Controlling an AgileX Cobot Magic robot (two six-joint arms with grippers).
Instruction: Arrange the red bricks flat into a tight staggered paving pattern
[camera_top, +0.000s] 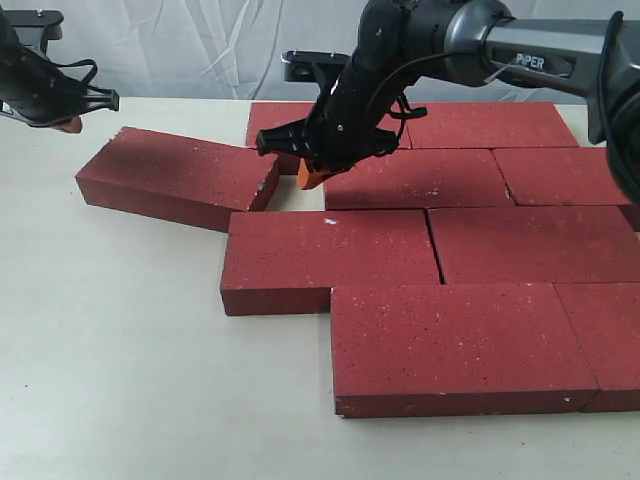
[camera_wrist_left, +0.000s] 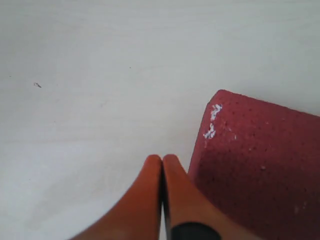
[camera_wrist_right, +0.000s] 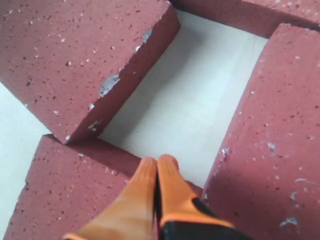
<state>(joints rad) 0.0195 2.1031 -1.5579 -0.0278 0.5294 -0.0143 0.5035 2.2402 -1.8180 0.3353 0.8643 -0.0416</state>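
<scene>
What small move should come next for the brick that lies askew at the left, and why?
Probably move the shut right gripper left to the skewed brick's inner end. The skewed brick lies angled beside the second-row brick, and the shut left gripper hovers near its outer end, seemingly ready to push it in.
</scene>
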